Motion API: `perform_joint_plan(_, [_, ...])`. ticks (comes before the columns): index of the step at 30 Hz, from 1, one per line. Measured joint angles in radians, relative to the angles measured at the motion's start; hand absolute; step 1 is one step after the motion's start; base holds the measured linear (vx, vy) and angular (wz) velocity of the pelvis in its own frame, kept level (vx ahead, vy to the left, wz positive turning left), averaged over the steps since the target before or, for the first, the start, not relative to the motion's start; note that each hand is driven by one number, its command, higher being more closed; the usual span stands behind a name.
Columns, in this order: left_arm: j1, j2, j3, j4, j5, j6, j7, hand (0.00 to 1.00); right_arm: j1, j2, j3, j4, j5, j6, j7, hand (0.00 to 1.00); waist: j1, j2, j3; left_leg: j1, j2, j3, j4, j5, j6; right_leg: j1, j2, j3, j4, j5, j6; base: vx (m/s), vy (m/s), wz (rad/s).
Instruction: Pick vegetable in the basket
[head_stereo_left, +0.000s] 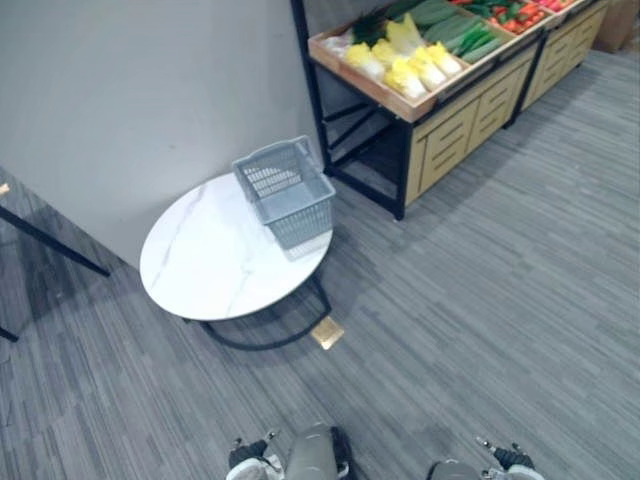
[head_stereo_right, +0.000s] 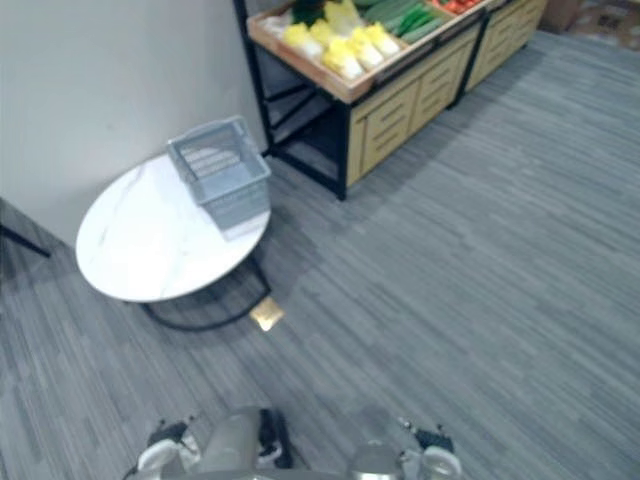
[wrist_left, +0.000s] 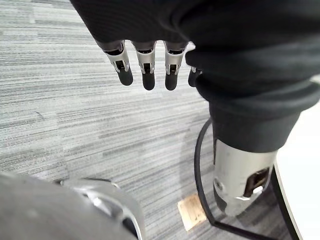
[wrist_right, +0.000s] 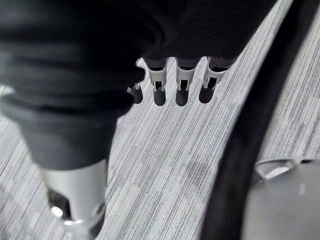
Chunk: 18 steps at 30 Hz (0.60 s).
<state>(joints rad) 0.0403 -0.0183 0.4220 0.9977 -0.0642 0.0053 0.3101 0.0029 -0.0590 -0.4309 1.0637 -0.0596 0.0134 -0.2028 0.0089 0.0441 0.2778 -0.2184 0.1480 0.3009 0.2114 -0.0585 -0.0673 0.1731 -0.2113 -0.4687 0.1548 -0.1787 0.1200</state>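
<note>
A grey plastic basket (head_stereo_left: 285, 190) stands on the right side of a round white marble-look table (head_stereo_left: 205, 265), with nothing visible in it. Vegetables lie on a wooden display stand (head_stereo_left: 455, 125) at the back right: pale yellow cabbages (head_stereo_left: 405, 65), green vegetables (head_stereo_left: 455, 30) and red ones (head_stereo_left: 520, 15) further along. My left hand (wrist_left: 145, 70) hangs over the grey carpet with straight fingers and holds nothing. My right hand (wrist_right: 180, 87) hangs the same way, fingers straight and empty. Both hands are well short of the table and the stand.
A grey wall (head_stereo_left: 130, 90) runs behind the table. The table rests on a black ring base (head_stereo_left: 265, 335), with a small tan square (head_stereo_left: 327, 332) on the floor beside it. Open striped grey carpet (head_stereo_left: 480, 300) lies between me and the stand.
</note>
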Motion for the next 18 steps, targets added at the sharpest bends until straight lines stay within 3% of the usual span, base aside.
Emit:
perform_joint_plan(2, [0.007, 0.001, 0.029, 0.008, 0.0, 0.006, 0.003, 0.0, 0.002, 0.007, 0.001, -0.005, -0.001, 0.0, -0.002, 0.0, 0.005, -0.008, 0.004, -0.004, -0.001, -0.01, -0.07, 0.072, 0.007, 0.024, -0.019, -0.001, -0.002, -0.017, 0.031, 0.32, 0.205, 0.02])
perform_joint_plan(3, [0.007, 0.001, 0.067, 0.02, 0.001, 0.012, 0.007, 0.0, 0.015, 0.029, 0.009, -0.035, -0.001, 0.0, -0.007, 0.0, 0.02, -0.025, -0.004, -0.006, -0.023, 0.049, -0.031, 0.109, 0.045, 0.049, -0.06, 0.001, -0.002, -0.036, 0.045, 0.42, 0.261, 0.08])
perform_joint_plan(4, [0.009, 0.003, 0.076, 0.018, 0.001, 0.016, 0.011, 0.0, 0.023, 0.036, 0.01, -0.038, -0.001, -0.001, -0.008, 0.0, 0.023, -0.041, -0.007, -0.011, -0.033, 0.071, -0.003, 0.077, 0.073, 0.054, -0.07, 0.005, -0.006, -0.035, 0.042, 0.55, 0.279, 0.11])
perform_joint_plan(5, [0.011, 0.006, 0.079, 0.017, 0.001, 0.016, 0.022, 0.0, 0.02, 0.045, 0.015, -0.037, -0.001, -0.001, -0.006, 0.0, 0.028, -0.058, -0.009, -0.034, -0.033, 0.093, 0.061, 0.024, 0.076, 0.059, -0.078, 0.017, -0.028, -0.007, 0.023, 0.49, 0.223, -0.02])
perform_joint_plan(6, [0.016, 0.011, 0.074, 0.034, 0.005, 0.024, 0.035, 0.0, 0.012, 0.057, 0.02, -0.03, -0.001, -0.002, -0.006, 0.0, 0.04, -0.061, -0.009, -0.047, -0.029, 0.101, 0.139, -0.027, 0.094, 0.084, -0.081, 0.051, -0.066, 0.054, 0.029, 0.59, 0.289, -0.01])
perform_joint_plan(8, [0.034, 0.025, 0.043, 0.075, 0.009, 0.043, 0.041, 0.0, 0.007, 0.059, 0.04, -0.008, -0.001, -0.003, -0.005, 0.0, 0.032, -0.067, -0.025, -0.025, -0.038, 0.126, 0.193, -0.084, 0.132, 0.124, -0.094, 0.112, -0.074, 0.146, 0.049, 0.51, 0.283, 0.12])
perform_joint_plan(9, [0.041, 0.03, 0.035, 0.077, 0.01, 0.044, 0.042, 0.0, 0.007, 0.058, 0.041, -0.003, -0.001, -0.003, -0.005, 0.0, 0.031, -0.071, -0.036, -0.014, -0.05, 0.124, 0.184, -0.096, 0.134, 0.107, -0.105, 0.133, -0.035, 0.163, 0.057, 0.41, 0.229, 0.15])
perform_joint_plan(10, [0.048, 0.045, 0.006, 0.077, 0.02, 0.048, 0.045, 0.0, 0.007, 0.058, 0.041, 0.014, -0.003, -0.004, -0.005, 0.0, 0.031, -0.084, -0.046, 0.031, -0.079, 0.124, 0.132, -0.11, 0.131, 0.051, -0.14, 0.176, 0.101, 0.174, 0.067, 0.35, 0.199, 0.09])
perform_joint_plan(11, [0.052, 0.063, -0.028, 0.079, 0.039, 0.051, 0.045, 0.0, 0.007, 0.056, 0.035, 0.013, -0.001, -0.004, -0.005, 0.0, 0.028, -0.094, -0.051, 0.08, -0.105, 0.124, 0.083, -0.115, 0.129, -0.032, -0.178, 0.224, 0.292, 0.219, 0.054, 0.32, 0.181, 0.07])
perform_joint_plan(12, [0.058, 0.065, -0.043, 0.078, 0.043, 0.05, 0.045, 0.0, 0.005, 0.052, 0.035, 0.011, -0.001, -0.006, -0.005, 0.0, 0.024, -0.096, -0.051, 0.11, -0.114, 0.125, 0.063, -0.12, 0.128, -0.077, -0.195, 0.245, 0.392, 0.271, 0.033, 0.3, 0.151, 0.06])
perform_joint_plan(13, [0.07, 0.075, -0.073, 0.077, 0.045, 0.051, 0.046, 0.0, 0.001, 0.043, 0.036, 0.007, -0.003, -0.01, -0.005, 0.0, 0.018, -0.093, -0.049, 0.176, -0.126, 0.122, 0.025, -0.128, 0.13, -0.164, -0.224, 0.277, 0.604, 0.354, -0.008, 0.3, 0.115, 0.1])
perform_joint_plan(14, [0.073, 0.086, -0.098, 0.078, 0.045, 0.057, 0.047, 0.0, 0.002, 0.033, 0.043, 0.007, -0.005, -0.013, -0.005, 0.0, 0.016, -0.097, -0.05, 0.239, -0.137, 0.109, -0.004, -0.134, 0.13, -0.246, -0.232, 0.281, 0.82, 0.327, -0.033, 0.32, 0.101, 0.18])
perform_joint_plan(15, [0.073, 0.091, -0.111, 0.078, 0.045, 0.062, 0.046, 0.0, 0.006, 0.027, 0.049, 0.01, -0.008, -0.013, -0.005, 0.0, 0.015, -0.099, -0.05, 0.269, -0.143, 0.096, -0.021, -0.135, 0.13, -0.273, -0.227, 0.281, 0.888, 0.291, -0.03, 0.34, 0.07, 0.4])
perform_joint_plan(16, [0.068, 0.095, -0.125, 0.077, 0.045, 0.064, 0.046, 0.0, 0.015, 0.019, 0.051, 0.013, -0.018, -0.011, -0.005, 0.0, 0.009, -0.1, -0.051, 0.323, -0.15, 0.073, -0.055, -0.135, 0.13, -0.318, -0.2, 0.262, 0.961, 0.212, -0.031, 0.36, 0.046, 0.6])
perform_joint_plan(18, [0.066, 0.1, -0.142, 0.077, 0.048, 0.063, 0.047, 0.0, 0.029, 0.019, 0.048, 0.013, -0.02, -0.009, -0.005, 0.0, -0.008, -0.096, -0.048, 0.374, -0.157, 0.04, -0.084, -0.135, 0.13, -0.379, -0.184, 0.195, 0.933, 0.097, -0.038, 0.36, -0.003, 0.66])
